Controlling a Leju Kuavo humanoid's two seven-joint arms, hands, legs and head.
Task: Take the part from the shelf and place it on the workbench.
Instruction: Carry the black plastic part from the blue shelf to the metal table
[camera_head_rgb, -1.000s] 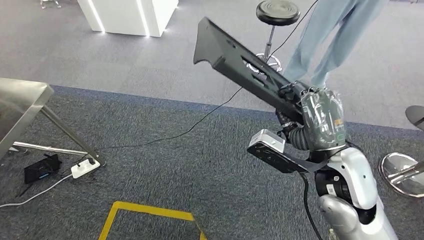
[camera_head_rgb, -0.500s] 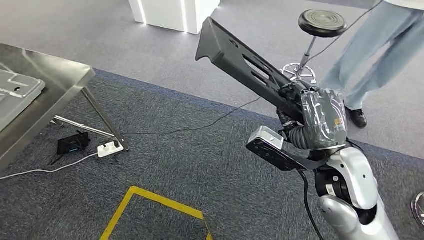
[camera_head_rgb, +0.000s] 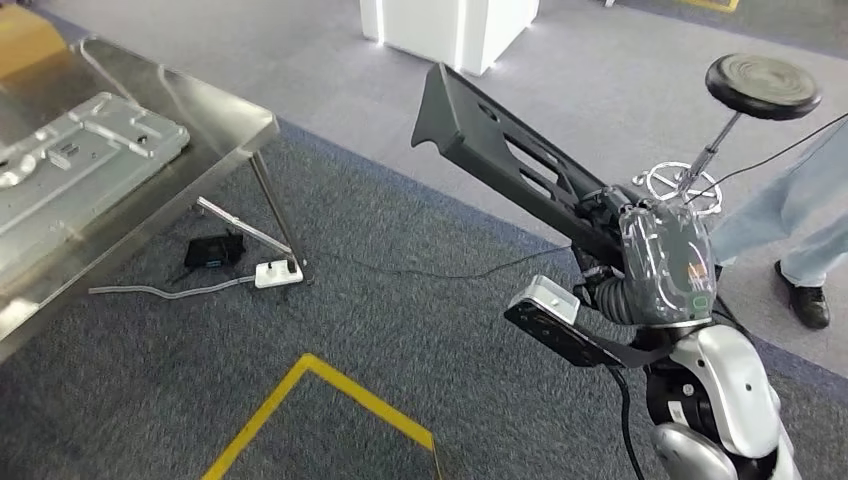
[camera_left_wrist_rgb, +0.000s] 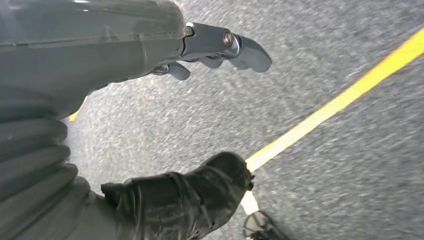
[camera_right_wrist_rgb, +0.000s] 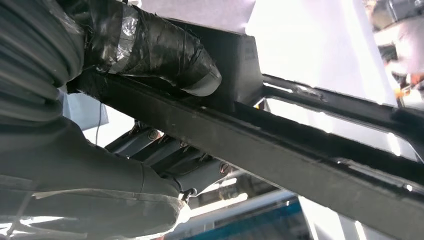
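A long black slotted part (camera_head_rgb: 500, 165) juts up and to the left from my right hand (camera_head_rgb: 655, 250), which grips its lower end. In the right wrist view the thumb (camera_right_wrist_rgb: 165, 50) presses on the black part (camera_right_wrist_rgb: 280, 145) and the fingers wrap under it. The steel workbench (camera_head_rgb: 215, 110) stands at the left, with a flat grey metal panel (camera_head_rgb: 80, 155) lying on it. My left hand (camera_left_wrist_rgb: 150, 95) hangs over the carpet with thumb and fingers apart, holding nothing.
Under the bench lie a white power strip (camera_head_rgb: 277, 273), a black box (camera_head_rgb: 213, 250) and cables. A yellow floor line (camera_head_rgb: 330, 385) crosses the carpet. A black stool (camera_head_rgb: 760, 90), a person's legs (camera_head_rgb: 790, 230) and a white lit cabinet (camera_head_rgb: 450, 25) stand beyond.
The whole view has swung left: the workbench has come further into view with the panel on it, and the stool and the person have slid right. The part stays gripped.
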